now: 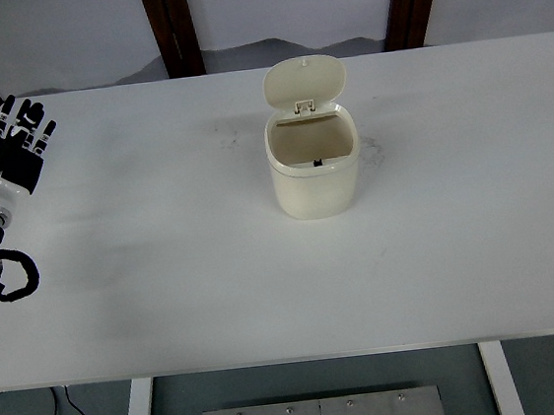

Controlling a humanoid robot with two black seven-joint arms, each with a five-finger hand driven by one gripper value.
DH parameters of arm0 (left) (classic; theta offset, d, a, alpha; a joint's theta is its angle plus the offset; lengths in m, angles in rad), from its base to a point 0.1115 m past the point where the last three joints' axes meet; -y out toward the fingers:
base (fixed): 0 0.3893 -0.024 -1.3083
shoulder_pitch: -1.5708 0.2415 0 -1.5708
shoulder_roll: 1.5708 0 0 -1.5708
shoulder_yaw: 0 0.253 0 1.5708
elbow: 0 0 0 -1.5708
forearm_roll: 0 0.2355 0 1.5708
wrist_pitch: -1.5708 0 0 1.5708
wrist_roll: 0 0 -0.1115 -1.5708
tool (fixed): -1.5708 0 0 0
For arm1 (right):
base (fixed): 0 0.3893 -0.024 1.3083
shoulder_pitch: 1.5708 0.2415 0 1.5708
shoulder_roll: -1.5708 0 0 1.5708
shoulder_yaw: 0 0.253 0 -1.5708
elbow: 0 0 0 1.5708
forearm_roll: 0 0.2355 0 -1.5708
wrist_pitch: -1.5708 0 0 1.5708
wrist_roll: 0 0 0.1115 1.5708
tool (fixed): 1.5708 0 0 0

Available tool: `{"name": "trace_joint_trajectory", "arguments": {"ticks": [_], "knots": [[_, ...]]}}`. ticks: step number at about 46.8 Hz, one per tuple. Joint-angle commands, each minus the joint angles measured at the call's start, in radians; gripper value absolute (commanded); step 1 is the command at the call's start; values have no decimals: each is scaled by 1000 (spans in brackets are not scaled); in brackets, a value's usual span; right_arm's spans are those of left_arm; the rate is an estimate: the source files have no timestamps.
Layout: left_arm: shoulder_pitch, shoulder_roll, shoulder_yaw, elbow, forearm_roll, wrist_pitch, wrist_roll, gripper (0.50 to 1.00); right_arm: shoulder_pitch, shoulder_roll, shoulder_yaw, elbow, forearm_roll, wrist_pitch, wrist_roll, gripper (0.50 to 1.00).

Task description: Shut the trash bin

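A small cream trash bin [316,179] stands upright a little right of the table's middle. Its lid [304,82] is swung up and back on the far hinge, so the inside shows. My left hand [18,136] rests over the table's far left edge, fingers spread and straight, holding nothing, well apart from the bin. The right arm does not show.
The white table [185,277] spans the view; its near edge runs along the bottom. Dark wooden posts [172,25] stand behind the far edge. A black cable [12,280] loops by my left forearm.
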Motion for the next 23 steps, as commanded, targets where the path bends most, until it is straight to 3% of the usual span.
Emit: {"name": "trace_joint_trajectory", "arguments": {"ticks": [1, 23], "knots": [[-1, 0, 2, 0, 0, 2, 0, 1000, 0, 0, 0, 0, 0, 0, 0, 991], [-6, 1, 2, -1, 2, 11, -2, 1000, 0, 0, 0, 0, 0, 0, 0, 991]]}}
